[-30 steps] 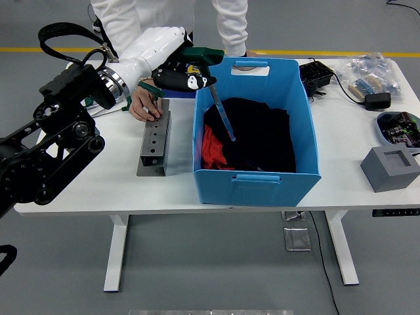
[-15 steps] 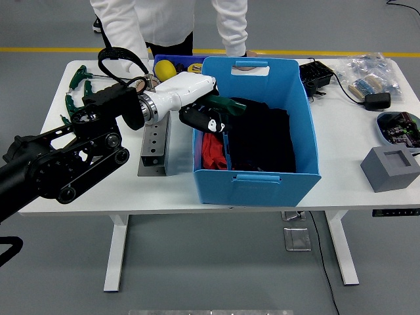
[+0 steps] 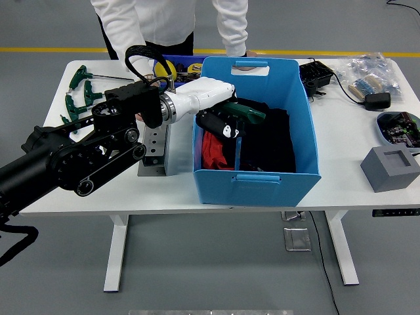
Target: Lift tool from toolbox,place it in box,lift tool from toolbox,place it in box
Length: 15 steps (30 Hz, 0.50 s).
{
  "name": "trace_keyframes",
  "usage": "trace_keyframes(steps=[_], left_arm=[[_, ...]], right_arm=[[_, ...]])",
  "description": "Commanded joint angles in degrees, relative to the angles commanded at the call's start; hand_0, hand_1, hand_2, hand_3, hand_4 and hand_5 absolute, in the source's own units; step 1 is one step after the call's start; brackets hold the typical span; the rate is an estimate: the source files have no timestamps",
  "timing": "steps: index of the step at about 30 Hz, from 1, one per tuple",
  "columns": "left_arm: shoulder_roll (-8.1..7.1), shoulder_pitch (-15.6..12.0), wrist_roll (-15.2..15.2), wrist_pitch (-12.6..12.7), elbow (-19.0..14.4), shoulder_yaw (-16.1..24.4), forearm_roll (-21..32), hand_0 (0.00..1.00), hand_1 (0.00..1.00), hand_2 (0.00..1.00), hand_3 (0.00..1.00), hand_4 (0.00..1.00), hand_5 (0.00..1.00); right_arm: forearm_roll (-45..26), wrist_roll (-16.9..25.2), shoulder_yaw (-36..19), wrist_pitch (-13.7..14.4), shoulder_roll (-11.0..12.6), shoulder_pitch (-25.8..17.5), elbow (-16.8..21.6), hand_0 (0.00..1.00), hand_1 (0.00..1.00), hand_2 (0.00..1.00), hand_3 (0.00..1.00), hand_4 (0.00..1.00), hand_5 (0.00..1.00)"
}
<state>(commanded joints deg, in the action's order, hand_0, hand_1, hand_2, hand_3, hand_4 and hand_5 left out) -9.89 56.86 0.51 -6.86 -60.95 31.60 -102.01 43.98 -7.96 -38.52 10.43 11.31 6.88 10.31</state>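
Note:
My left hand [image 3: 222, 123] reaches over the left wall of the blue box [image 3: 256, 178] and is shut on a green T-handle tool [image 3: 247, 113]. Its shaft points down into the box over the dark and red cloth [image 3: 269, 141]. The grey metal tool holder [image 3: 155, 146] with a row of holes stands just left of the box, partly hidden by my arm. More green T-handle tools [image 3: 79, 92] lie at the table's far left. A person in white sleeves [image 3: 231, 23] stands at the far side.
A grey block [image 3: 390, 167], a bowl of small parts [image 3: 399, 126], a black adapter [image 3: 378, 100], a plastic bag [image 3: 371, 71] and a black device [image 3: 315, 75] lie on the right. A small blue bin [image 3: 172, 63] stands behind the holder.
My left arm has swung right and down, carrying the green T-handle tool from above the box's far-left corner to inside the box. The person's hand at the holder is now mostly hidden behind my arm.

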Motion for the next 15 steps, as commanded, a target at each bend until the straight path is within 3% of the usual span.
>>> trace_keyframes(steps=[5,6,11,12,15], left_arm=[[1.35,1.07,0.92,1.08,1.97,-1.08,0.24,0.295,0.297,0.344,0.449,0.762,0.475],[1.57,1.21,1.07,1.41,2.32,-1.22,0.26,0.375,0.451,0.52,0.539,0.791,0.494],[3.05,2.26,1.96,4.56,5.54,-1.43,-0.08,0.375,0.451,0.52,0.539,0.791,0.494],[3.28,2.47,2.0,5.29,6.22,-1.28,-0.3,0.416,0.522,0.577,0.606,0.804,0.496],[3.62,2.98,1.59,7.15,8.0,-0.49,-1.13,0.416,0.522,0.577,0.606,0.804,0.496]], right_arm=[[0.0,0.01,0.31,0.06,0.08,0.24,0.0,0.64,0.621,0.706,0.542,0.802,0.583],[-0.05,0.01,0.39,0.06,0.09,0.28,0.0,0.639,0.619,0.706,0.542,0.803,0.585],[-0.27,0.1,1.02,0.19,0.18,0.7,0.0,0.639,0.619,0.706,0.542,0.803,0.585],[-0.32,0.14,1.18,0.22,0.21,0.77,0.0,0.637,0.62,0.705,0.542,0.805,0.585],[-0.63,0.28,1.61,0.34,0.3,0.92,0.0,0.637,0.62,0.705,0.542,0.805,0.585]])
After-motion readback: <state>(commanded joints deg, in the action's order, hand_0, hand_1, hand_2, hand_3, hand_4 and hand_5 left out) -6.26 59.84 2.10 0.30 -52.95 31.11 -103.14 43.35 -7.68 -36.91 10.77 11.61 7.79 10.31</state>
